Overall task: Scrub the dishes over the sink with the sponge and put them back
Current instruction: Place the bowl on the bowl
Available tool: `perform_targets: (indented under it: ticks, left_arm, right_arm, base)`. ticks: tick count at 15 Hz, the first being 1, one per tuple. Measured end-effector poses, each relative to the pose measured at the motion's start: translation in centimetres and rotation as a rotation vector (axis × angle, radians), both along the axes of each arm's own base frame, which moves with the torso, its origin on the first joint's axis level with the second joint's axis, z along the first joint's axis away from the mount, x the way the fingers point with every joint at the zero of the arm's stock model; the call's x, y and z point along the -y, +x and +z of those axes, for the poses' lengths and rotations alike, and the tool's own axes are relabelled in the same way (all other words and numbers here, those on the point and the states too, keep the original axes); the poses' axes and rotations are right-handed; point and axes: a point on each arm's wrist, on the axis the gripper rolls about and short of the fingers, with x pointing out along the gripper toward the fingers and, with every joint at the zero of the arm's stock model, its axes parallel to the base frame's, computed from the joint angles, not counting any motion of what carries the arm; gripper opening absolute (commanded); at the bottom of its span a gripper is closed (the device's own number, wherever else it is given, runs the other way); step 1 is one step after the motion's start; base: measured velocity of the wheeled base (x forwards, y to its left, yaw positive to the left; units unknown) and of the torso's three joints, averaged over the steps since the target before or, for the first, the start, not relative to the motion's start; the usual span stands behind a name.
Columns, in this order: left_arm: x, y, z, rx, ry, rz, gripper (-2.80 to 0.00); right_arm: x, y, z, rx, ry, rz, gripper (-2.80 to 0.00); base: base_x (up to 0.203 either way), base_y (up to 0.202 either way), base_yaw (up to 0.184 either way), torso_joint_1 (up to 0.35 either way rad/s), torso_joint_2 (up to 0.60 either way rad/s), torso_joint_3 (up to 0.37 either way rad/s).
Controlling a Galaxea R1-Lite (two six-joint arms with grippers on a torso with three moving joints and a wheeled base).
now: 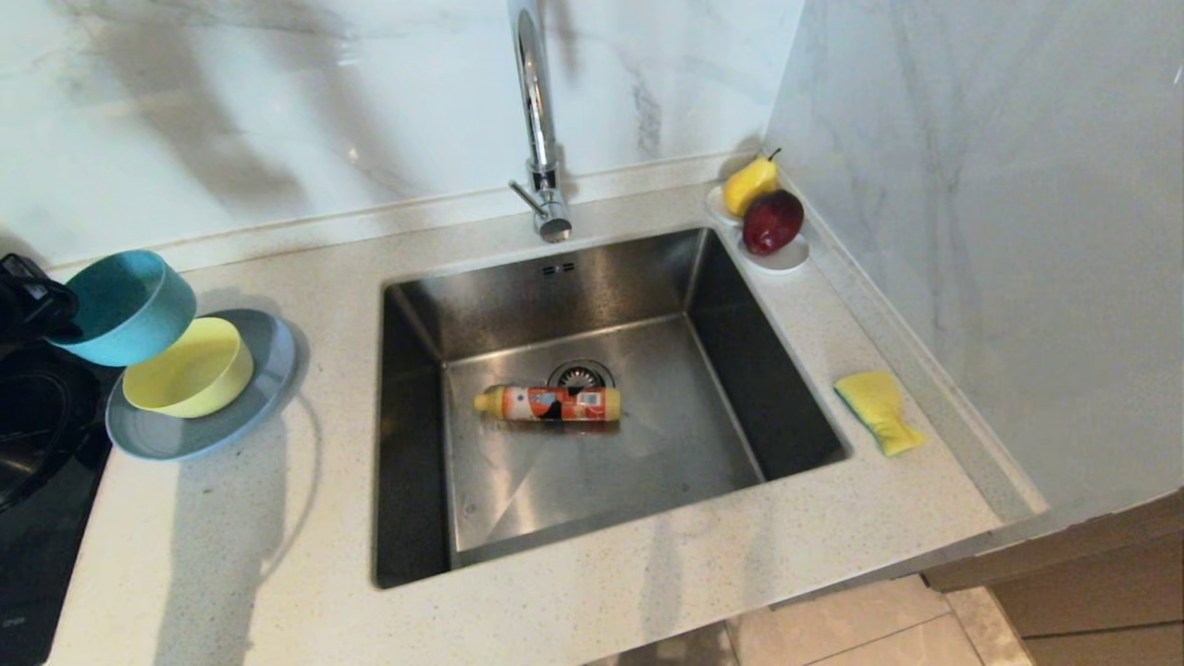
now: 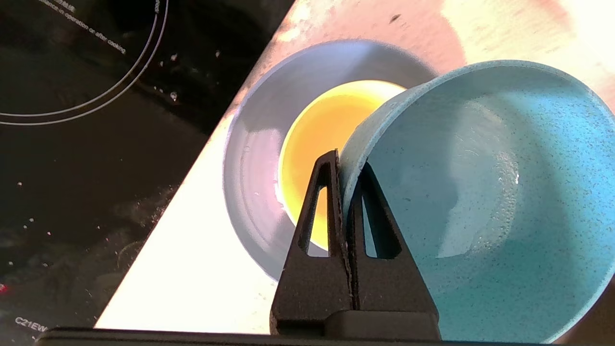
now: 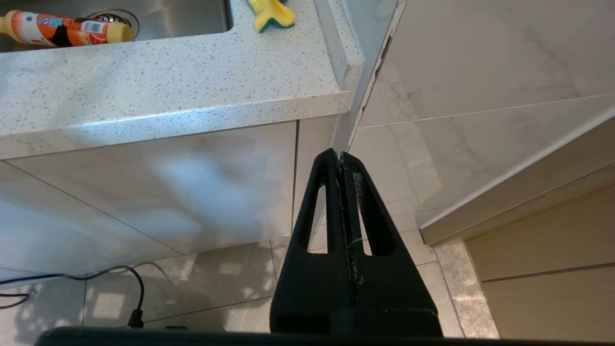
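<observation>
My left gripper [image 2: 347, 161] is shut on the rim of the small teal-blue bowl [image 2: 480, 202], holding it tilted in the air above the stack at the counter's left; the bowl [image 1: 129, 305] also shows in the head view. Under it the pale yellow bowl [image 1: 190, 368] sits in the grey-blue plate [image 1: 254, 393]. The yellow sponge [image 1: 879, 410] with a green side lies on the counter right of the sink [image 1: 518, 490]. My right gripper [image 3: 340, 156] hangs shut and empty beyond the counter's front edge, parked.
An orange detergent bottle [image 1: 550, 404] lies on the sink floor by the drain [image 1: 581, 375]. The chrome faucet [image 1: 538, 120] rises behind the basin. A white dish [image 1: 782, 257] with a pear and a red fruit sits at the back right corner. A black cooktop [image 1: 37, 462] borders the left.
</observation>
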Motion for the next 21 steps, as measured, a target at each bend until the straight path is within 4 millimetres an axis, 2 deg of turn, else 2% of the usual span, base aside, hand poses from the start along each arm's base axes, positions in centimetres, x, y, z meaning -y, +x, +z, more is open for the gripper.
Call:
perform_targets:
  ticks: [4, 11, 17, 18, 21]
  left_arm:
    - [0.0, 1.8, -1.9, -0.07, 0.029, 0.013, -2.8]
    - [-0.6, 3.2, -5.0, -0.085, 0.025, 0.012, -2.8]
    - [-0.6, 3.2, -4.9, -0.081, 0.025, 0.015, -2.8]
    - [-0.6, 3.2, -4.8, -0.082, 0.025, 0.014, 0.0]
    - [-0.5, 3.1, -5.0, -0.092, 0.028, 0.008, 0.0]
  right_arm:
    - [0.0, 0.0, 0.0, 0.0, 0.0, 0.0, -2.8]
    - [0.0, 0.0, 0.0, 0.0, 0.0, 0.0, -2.8]
    - [0.0, 0.0, 0.0, 0.0, 0.0, 0.0, -2.8]
    - [0.0, 0.0, 0.0, 0.0, 0.0, 0.0, -2.8]
    - [0.0, 0.0, 0.0, 0.0, 0.0, 0.0, -2.8]
  base:
    - [0.0, 0.0, 0.0, 0.0, 0.0, 0.0]
    - [0.0, 0.0, 0.0, 0.0, 0.0, 0.0]
    - [0.0, 0.0, 0.0, 0.0, 0.0, 0.0]
    - [0.0, 0.0, 0.0, 0.0, 0.0, 0.0]
    - [0.0, 0.0, 0.0, 0.0, 0.0, 0.0]
